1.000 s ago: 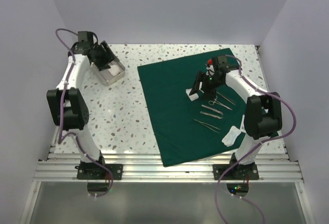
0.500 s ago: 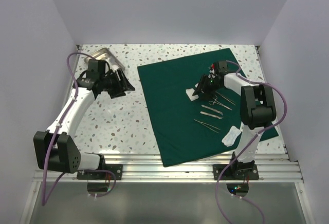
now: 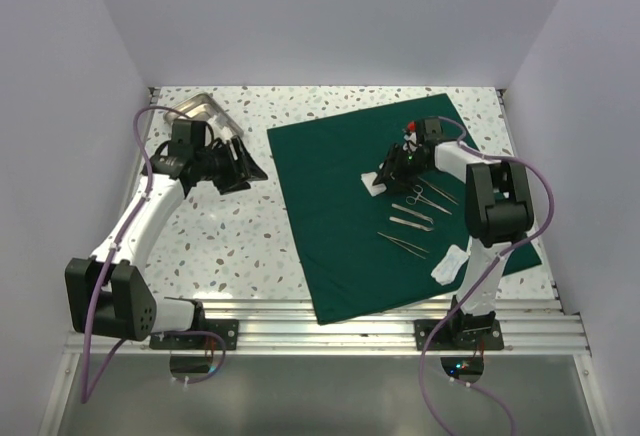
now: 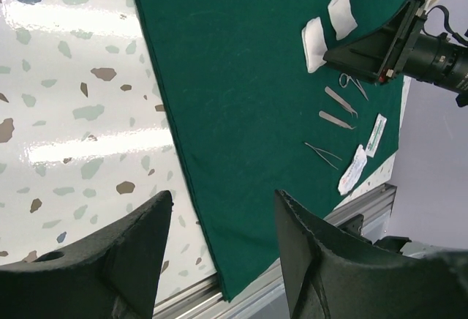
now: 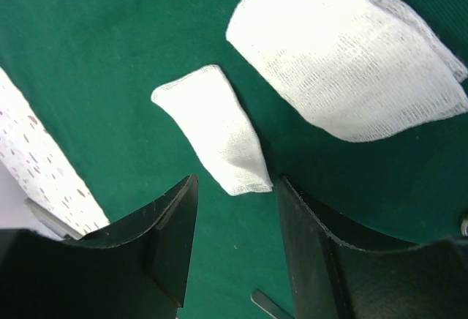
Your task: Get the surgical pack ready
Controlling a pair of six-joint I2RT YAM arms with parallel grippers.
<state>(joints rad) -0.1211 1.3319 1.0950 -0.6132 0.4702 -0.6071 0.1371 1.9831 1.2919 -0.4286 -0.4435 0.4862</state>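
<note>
The dark green drape [image 3: 340,206] lies flat on the right half of the table, and it also shows in the left wrist view [image 4: 241,63]. My left gripper [image 3: 245,163] is open and empty, just left of the drape's left edge [image 4: 223,202]. My right gripper [image 3: 378,178] is open, low over the drape. In the right wrist view a small gauze square [image 5: 216,129] lies with its near end between the open fingertips [image 5: 234,187], not gripped. A larger gauze [image 5: 351,63] lies beside it.
A steel tray [image 3: 205,109] sits at the back left, behind my left arm. Metal instruments [image 3: 425,196] [image 3: 410,220] [image 3: 402,243] and white packets [image 3: 452,261] lie on the drape's right part. The table's front rail [image 3: 330,331] runs along the near edge.
My left gripper has left the steel tray and swung right and forward to the drape's left edge. The tray now sits further back. My right arm has refolded; its gripper stays at the gauze.
</note>
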